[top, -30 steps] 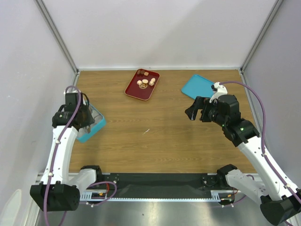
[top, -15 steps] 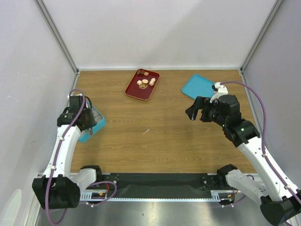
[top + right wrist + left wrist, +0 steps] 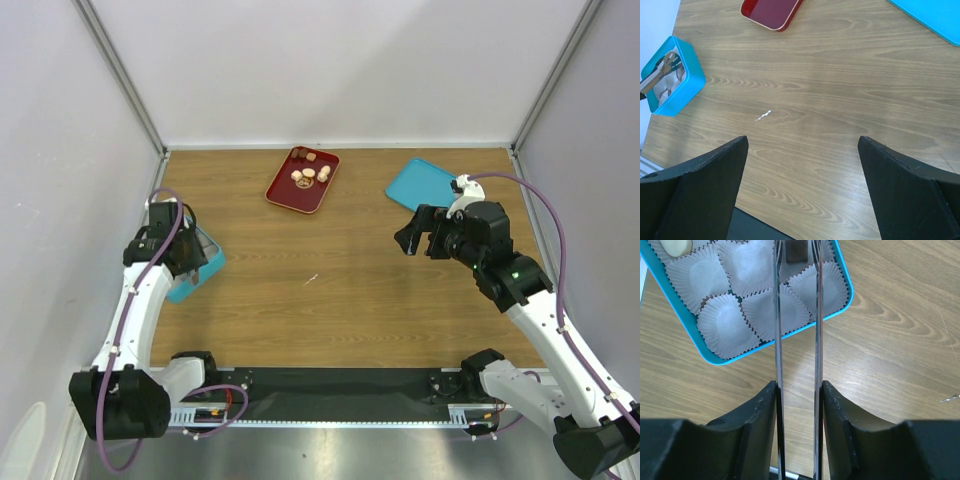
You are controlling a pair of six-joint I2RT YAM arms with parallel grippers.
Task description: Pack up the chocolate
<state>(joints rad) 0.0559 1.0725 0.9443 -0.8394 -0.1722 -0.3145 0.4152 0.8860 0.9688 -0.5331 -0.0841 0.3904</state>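
Observation:
Several small chocolate pieces (image 3: 309, 176), dark and pale, lie on the red tray (image 3: 285, 192) at the back. The teal box (image 3: 206, 268) at the left holds white paper cups (image 3: 730, 322). My left gripper (image 3: 185, 250) is over the box, its long thin metal blades (image 3: 778, 315) reaching in. A dark chocolate piece (image 3: 796, 251) lies in a cup between the blade tips, with a small gap on each side. A pale piece (image 3: 675, 246) sits in a corner cup. My right gripper (image 3: 412, 238) hovers open and empty over the table.
A flat teal lid (image 3: 420, 182) lies at the back right, also in the right wrist view (image 3: 935, 12). A small white scrap (image 3: 312, 279) lies mid-table. The red tray (image 3: 770, 10) and the teal box (image 3: 690, 82) show in the right wrist view.
The left arm moved slightly down over the teal box during the first half second, then held still. The right arm has not moved.

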